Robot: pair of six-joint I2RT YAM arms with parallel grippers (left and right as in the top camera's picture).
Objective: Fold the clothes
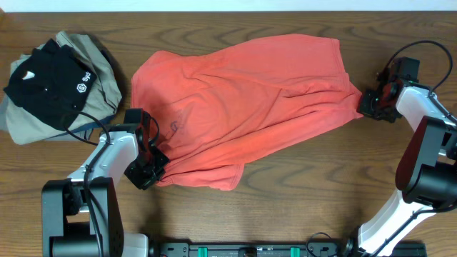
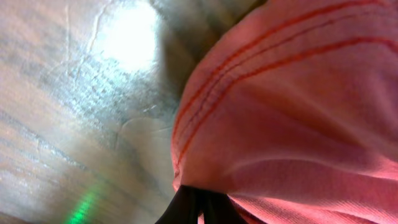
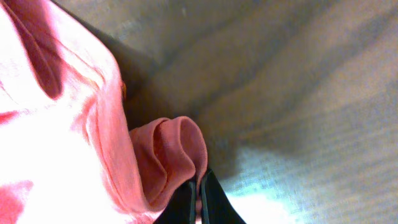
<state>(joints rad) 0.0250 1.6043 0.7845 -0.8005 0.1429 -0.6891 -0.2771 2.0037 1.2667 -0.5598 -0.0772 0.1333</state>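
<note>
The coral-red T-shirt [image 1: 243, 100] lies spread and wrinkled across the middle of the wooden table, a small dark print showing near my left gripper. My left gripper [image 1: 153, 168] is shut on the shirt's near-left edge; the left wrist view shows a stitched hem [image 2: 249, 62] bunched over the dark fingers [image 2: 200, 208]. My right gripper [image 1: 368, 103] is shut on the shirt's right corner; the right wrist view shows a fold of red cloth [image 3: 171, 155] pinched between the closed fingers [image 3: 199, 199].
A black garment with white logos [image 1: 50, 82] lies on a khaki-grey garment [image 1: 96, 61] at the far left. A black cable [image 1: 86, 128] loops out from the left arm near that pile. The right arm's base [image 1: 425, 178] stands at the near edge, right of centre.
</note>
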